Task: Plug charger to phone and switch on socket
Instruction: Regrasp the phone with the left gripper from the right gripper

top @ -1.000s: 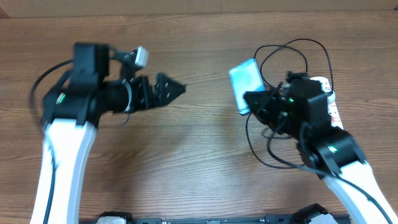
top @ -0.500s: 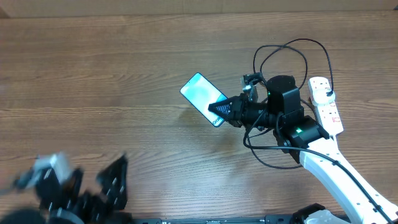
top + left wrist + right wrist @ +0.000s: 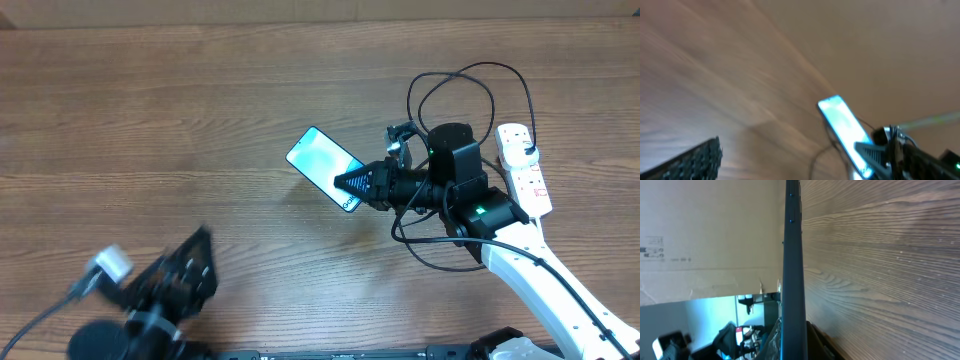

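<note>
My right gripper [image 3: 352,185] is shut on the lower end of the phone [image 3: 322,165] and holds it with its light blue screen facing up, left of the arm. In the right wrist view the phone [image 3: 792,265] shows edge-on between my fingers [image 3: 815,342]. The phone also shows in the left wrist view [image 3: 842,125]. The black charger cable [image 3: 462,82] loops behind the right arm and runs to the white socket strip [image 3: 527,175] at the far right; its connector tip is hidden. My left gripper [image 3: 185,282] is blurred near the front left edge, open and empty.
The white cord end of the strip lies at the right edge. A cardboard wall [image 3: 710,225] stands along the back of the wooden table [image 3: 200,120]. Another loop of black cable [image 3: 430,250] lies under the right arm.
The left arm swung from the back left down to the front left edge. My right gripper carried the phone to the left and turned it, then shifted slightly further left.
</note>
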